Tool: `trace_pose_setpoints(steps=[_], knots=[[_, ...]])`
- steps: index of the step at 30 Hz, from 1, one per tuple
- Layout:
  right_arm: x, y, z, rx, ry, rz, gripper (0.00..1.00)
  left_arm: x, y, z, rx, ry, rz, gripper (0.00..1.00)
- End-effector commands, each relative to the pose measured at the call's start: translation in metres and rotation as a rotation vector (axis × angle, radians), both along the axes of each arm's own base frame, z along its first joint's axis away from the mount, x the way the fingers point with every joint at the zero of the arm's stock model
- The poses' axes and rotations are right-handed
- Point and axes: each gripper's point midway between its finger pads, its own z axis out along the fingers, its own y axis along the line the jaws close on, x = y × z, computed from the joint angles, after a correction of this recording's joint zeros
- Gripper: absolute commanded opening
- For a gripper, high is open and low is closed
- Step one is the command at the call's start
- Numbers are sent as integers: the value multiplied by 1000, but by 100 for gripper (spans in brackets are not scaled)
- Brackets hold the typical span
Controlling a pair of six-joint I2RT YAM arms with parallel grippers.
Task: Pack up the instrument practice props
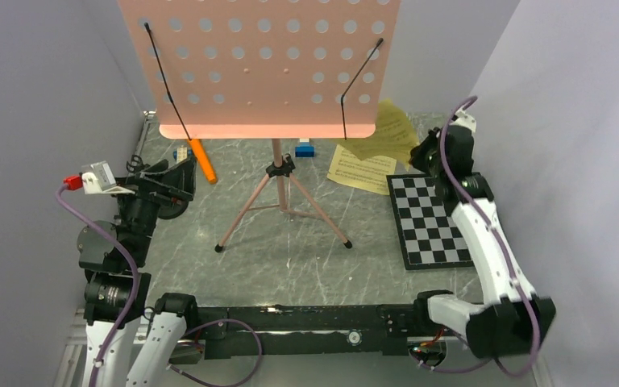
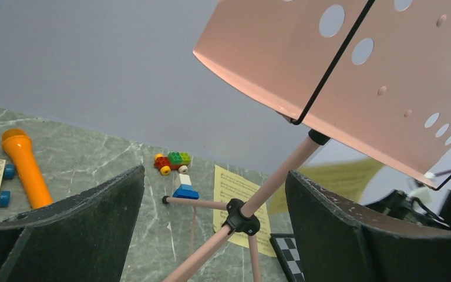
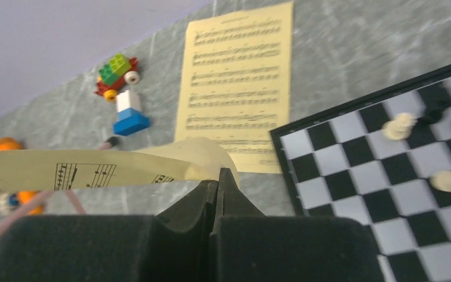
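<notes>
The pink hole-punched music stand stands on its tripod legs at the table's middle. My right gripper is shut on a yellow sheet-music page and holds it in the air; the page curls left from the jaws in the right wrist view. A second yellow page lies flat on the table. The orange microphone lies at the back left. My left gripper is open, high above the table; the tripod hub shows between its fingers. A black mic stand shows at the left, partly hidden by my left gripper.
A chessboard with pieces lies at the right, just under my right arm. Blue-and-white blocks and a small brick car sit behind the stand. Grey walls close in on both sides.
</notes>
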Motion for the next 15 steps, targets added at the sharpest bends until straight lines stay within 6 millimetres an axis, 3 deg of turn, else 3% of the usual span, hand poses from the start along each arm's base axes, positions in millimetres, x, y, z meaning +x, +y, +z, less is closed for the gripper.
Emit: trace_pose_setpoints(steps=[1,4,8,15], knots=[[43,50,21,347,-25,231,0,-4,0,-1,-21,-9,-4,93],[78,53,8,428,36,245,0,-3,-2,-8,-31,-4,-11,93],[114,59,-31,469,142,279,0,-2,-7,-16,-39,4,-37,93],[126,55,-127,467,299,232,0,0,-12,-33,-32,32,-61,94]])
